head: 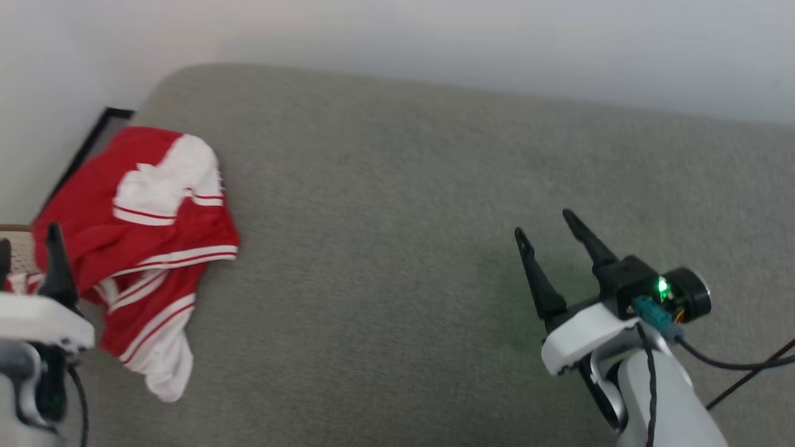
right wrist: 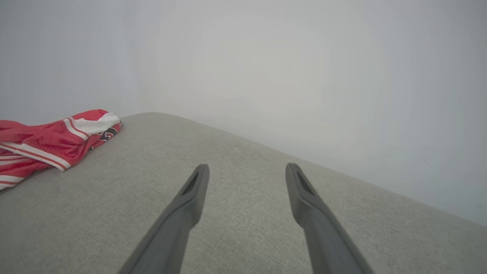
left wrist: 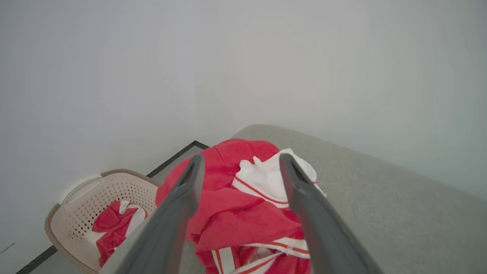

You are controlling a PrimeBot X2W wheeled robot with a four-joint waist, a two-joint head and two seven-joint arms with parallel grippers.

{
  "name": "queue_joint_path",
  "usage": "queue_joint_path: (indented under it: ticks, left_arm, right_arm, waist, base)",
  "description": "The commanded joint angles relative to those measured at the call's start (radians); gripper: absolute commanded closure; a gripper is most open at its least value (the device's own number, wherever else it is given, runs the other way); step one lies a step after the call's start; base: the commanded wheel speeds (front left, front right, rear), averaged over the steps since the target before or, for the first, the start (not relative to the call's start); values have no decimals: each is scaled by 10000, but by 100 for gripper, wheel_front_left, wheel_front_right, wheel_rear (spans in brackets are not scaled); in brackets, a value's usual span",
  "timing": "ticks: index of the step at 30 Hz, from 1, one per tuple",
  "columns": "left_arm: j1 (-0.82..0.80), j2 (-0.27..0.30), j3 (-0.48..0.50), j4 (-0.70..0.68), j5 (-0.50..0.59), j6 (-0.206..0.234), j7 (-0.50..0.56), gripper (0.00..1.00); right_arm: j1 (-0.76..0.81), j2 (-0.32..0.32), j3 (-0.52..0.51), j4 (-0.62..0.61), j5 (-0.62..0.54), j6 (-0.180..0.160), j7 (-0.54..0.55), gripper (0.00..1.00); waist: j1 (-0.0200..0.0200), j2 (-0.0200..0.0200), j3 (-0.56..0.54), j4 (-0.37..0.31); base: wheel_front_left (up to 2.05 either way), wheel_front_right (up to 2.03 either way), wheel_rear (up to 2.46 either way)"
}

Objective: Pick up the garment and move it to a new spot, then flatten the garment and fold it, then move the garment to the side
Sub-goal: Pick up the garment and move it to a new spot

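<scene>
Crumpled bright red fabric shirt (head: pixel 143 248) is noted at left edge of grey surface (head: pixel 404 217).
Left gripper (left wrist: pixel 239 160) and right gripper (head: pixel 543 225) are held open, empty.

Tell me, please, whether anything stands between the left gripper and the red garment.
Nothing visible does. The left gripper is open and points straight at the garment, which lies crumpled at the end of the grey cushion. The basket sits off to one side, out of the path.
</scene>
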State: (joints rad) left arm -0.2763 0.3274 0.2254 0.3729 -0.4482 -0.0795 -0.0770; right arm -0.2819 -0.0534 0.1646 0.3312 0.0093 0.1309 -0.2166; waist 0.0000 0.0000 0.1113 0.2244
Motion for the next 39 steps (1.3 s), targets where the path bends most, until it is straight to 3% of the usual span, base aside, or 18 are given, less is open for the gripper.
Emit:
queue_joint_path:
  ticks: [1,10,19,26,32,33,34,39]
  left_arm:
    - [-603,282,-68,511,-170,-103,254,0]
    - [-2714,1249,-518,3390,-552,-381,1683,0]
    - [-4707,1620,-1170,6409,-828,-474,3839,0]
    - [-5238,1121,-1612,8296,-907,-477,5576,0]
    - [-5143,748,-1750,9092,-1010,-477,6000,0]
    - [-5136,742,-1761,9138,-1022,-478,5945,18]
    - [-5119,769,-1778,9151,-1025,-482,5826,100]
    - [-5348,1396,-1938,8705,-1038,-466,5068,100]
  right_arm:
    - [-227,-16,-6,-92,-94,-3,47,0]
    - [-796,-64,-103,-339,-321,-3,238,0]
    - [-1174,-103,-204,-810,-593,-3,500,0]
    - [-1156,-240,-204,-1244,-800,-3,796,0]
    - [-1086,-337,-155,-1435,-800,-3,974,0]
    - [-1074,-333,-150,-1451,-798,-3,986,0]
    - [-1047,-333,-141,-1463,-801,-3,992,0]
    - [-923,-344,-192,-1350,-739,-3,953,0]
  waist:
    - [0,0,682,-537]
    - [0,0,1853,-1179]
    - [0,0,2898,-1424]
    - [0,0,3340,-1368]
    - [0,0,3348,-1294]
    - [0,0,3309,-1276]
    - [0,0,3260,-1255]
    - [0,0,2824,-1151]
  base:
    - [0,0,0]
    - [0,0,0]
    - [0,0,0]
    - [0,0,0]
    - [0,0,0]
    - [0,0,0]
    - [0,0,0]
    - [0,0,0]
